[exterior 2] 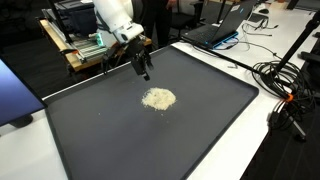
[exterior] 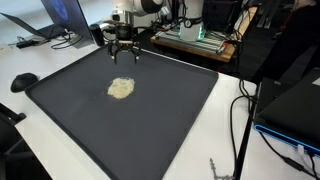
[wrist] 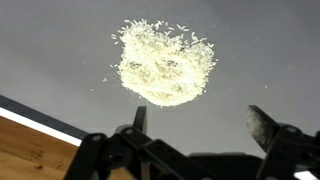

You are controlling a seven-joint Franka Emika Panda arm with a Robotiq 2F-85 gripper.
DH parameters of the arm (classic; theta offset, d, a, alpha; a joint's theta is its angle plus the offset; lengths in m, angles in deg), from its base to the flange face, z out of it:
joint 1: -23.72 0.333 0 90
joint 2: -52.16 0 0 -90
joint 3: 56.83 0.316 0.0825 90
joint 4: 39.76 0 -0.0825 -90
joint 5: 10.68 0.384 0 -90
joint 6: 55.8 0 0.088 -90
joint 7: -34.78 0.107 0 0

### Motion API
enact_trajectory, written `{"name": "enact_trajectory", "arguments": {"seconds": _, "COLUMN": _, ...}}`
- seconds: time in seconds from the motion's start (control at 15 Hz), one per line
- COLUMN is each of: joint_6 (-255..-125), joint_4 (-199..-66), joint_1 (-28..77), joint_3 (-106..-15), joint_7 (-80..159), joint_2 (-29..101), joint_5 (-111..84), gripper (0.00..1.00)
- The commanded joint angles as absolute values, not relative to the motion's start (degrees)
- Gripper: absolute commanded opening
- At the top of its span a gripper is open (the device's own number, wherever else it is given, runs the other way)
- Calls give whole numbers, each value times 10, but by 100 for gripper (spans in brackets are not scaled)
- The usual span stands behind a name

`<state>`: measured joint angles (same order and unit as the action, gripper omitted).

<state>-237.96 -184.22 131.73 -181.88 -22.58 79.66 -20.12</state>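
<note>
Wrist view: released, spread fingers (wrist: 262, 126) hang clear of what looks like a rice pile (wrist: 163, 65) ahead.

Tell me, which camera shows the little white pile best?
The wrist view. There the pile fills much of the picture, and single grains show around its edge. In both exterior views it is only a small pale blotch on the dark mat, with no grains to make out.

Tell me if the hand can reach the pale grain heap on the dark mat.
Probably yes: the open hand hangs near the pale round heap of grains, only bare dark mat between.
</note>
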Motion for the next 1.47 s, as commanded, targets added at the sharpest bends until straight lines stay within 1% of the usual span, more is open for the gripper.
{"name": "enact_trajectory", "arguments": {"seconds": 0.0, "joint_6": -2273, "joint_4": -1835, "joint_1": 1354, "joint_3": -1812, "joint_7": -161, "joint_2": 692, "joint_5": -174, "gripper": 100}}
{"name": "enact_trajectory", "arguments": {"seconds": 0.33, "joint_6": -2142, "joint_4": -1800, "joint_1": 1420, "joint_3": -1835, "joint_7": -50, "joint_2": 605, "joint_5": -200, "gripper": 100}}
{"name": "enact_trajectory", "arguments": {"seconds": 0.6, "joint_6": -2060, "joint_4": -1772, "joint_1": 1462, "joint_3": -1850, "joint_7": 60, "joint_2": 579, "joint_5": -262, "gripper": 100}}
{"name": "enact_trajectory", "arguments": {"seconds": 1.0, "joint_6": -1946, "joint_4": -1716, "joint_1": 1526, "joint_3": -1857, "joint_7": 245, "joint_2": 616, "joint_5": -455, "gripper": 100}}
{"name": "enact_trajectory", "arguments": {"seconds": 1.27, "joint_6": -1854, "joint_4": -1675, "joint_1": 1585, "joint_3": -1870, "joint_7": 353, "joint_2": 672, "joint_5": -610, "gripper": 100}}
{"name": "enact_trajectory", "arguments": {"seconds": 1.33, "joint_6": -1821, "joint_4": -1663, "joint_1": 1506, "joint_3": -1776, "joint_7": 384, "joint_2": 710, "joint_5": -666, "gripper": 100}}
{"name": "enact_trajectory", "arguments": {"seconds": 1.4, "joint_6": -1795, "joint_4": -1655, "joint_1": 1512, "joint_3": -1768, "joint_7": 401, "joint_2": 734, "joint_5": -702, "gripper": 100}}
